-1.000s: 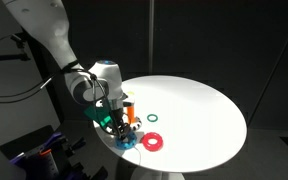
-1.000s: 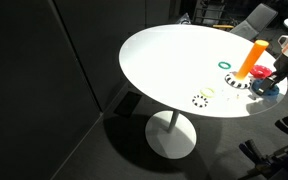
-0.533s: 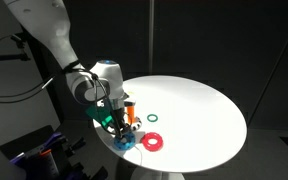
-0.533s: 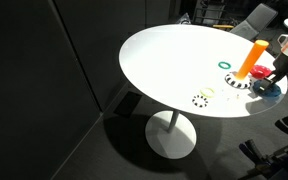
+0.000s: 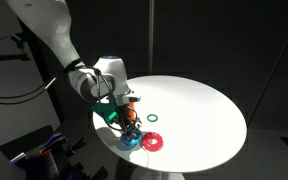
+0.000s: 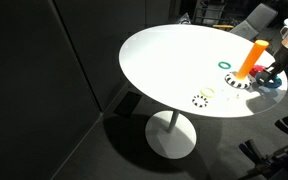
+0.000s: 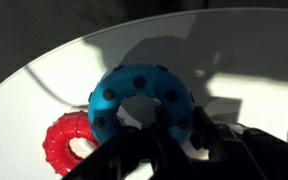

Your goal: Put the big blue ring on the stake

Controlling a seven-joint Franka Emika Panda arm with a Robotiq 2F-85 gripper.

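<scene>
arm (image 5: 44, 28): glossy white, smooth rounded shells, thick tubular links | wrist joint (image 5: 104, 76): pale grey-white cylinder with a dark seam band | gripper (image 5: 127, 127): black, blocky body, far darker than the arm | fingers (image 7: 134, 158): matte black, angular, blurred in the wrist view | markings: too small to tell

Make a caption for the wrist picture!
Gripper pinching the big blue ring, red ring beside it on the white table.

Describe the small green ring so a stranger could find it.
Find the round white table, then the orange stake near its edge. The green ring lies beside the stake: thin and small, unlike the thick red ring and blue ring.
</scene>
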